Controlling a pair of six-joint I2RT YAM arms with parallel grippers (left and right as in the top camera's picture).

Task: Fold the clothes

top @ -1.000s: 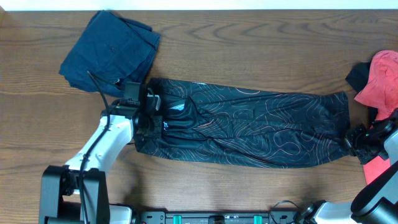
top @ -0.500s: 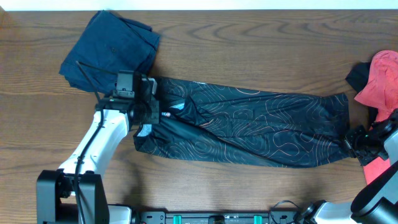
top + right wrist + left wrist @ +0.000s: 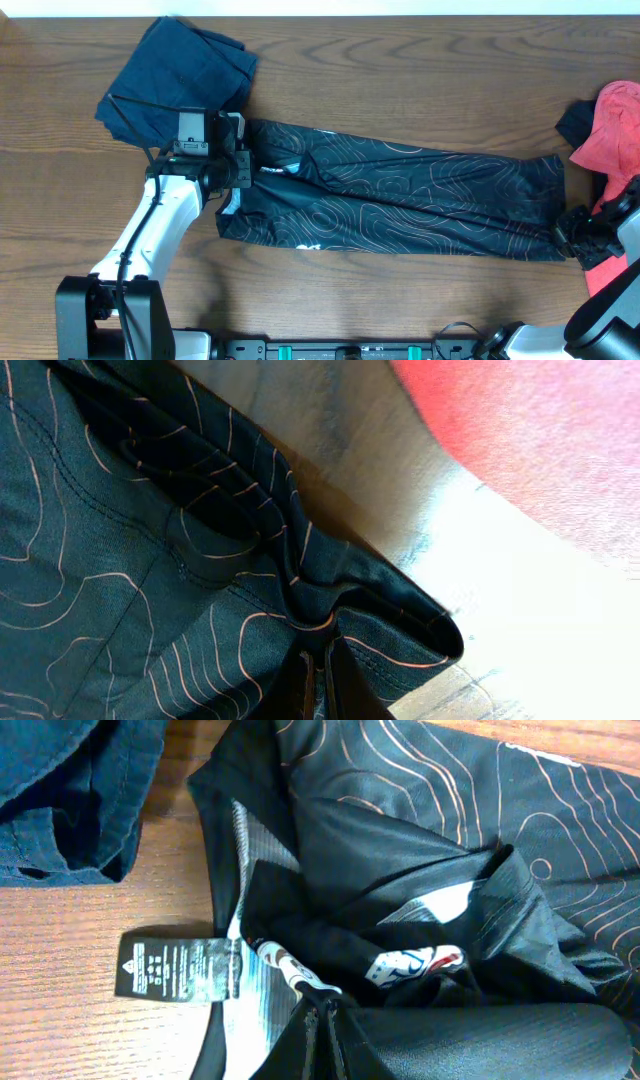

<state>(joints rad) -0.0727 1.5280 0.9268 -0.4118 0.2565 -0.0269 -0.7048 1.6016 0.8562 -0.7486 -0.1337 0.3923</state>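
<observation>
Black jersey [image 3: 400, 205] lies as a long band across mid-frame on the worktop [image 3: 400, 90]. Left pincer [image 3: 243, 168] clamped on its frame-left end, right pincer [image 3: 568, 230] on its frame-right end. Fabric looks light, limp, slick; seamed edges and corners likely give the surest hold.
</observation>
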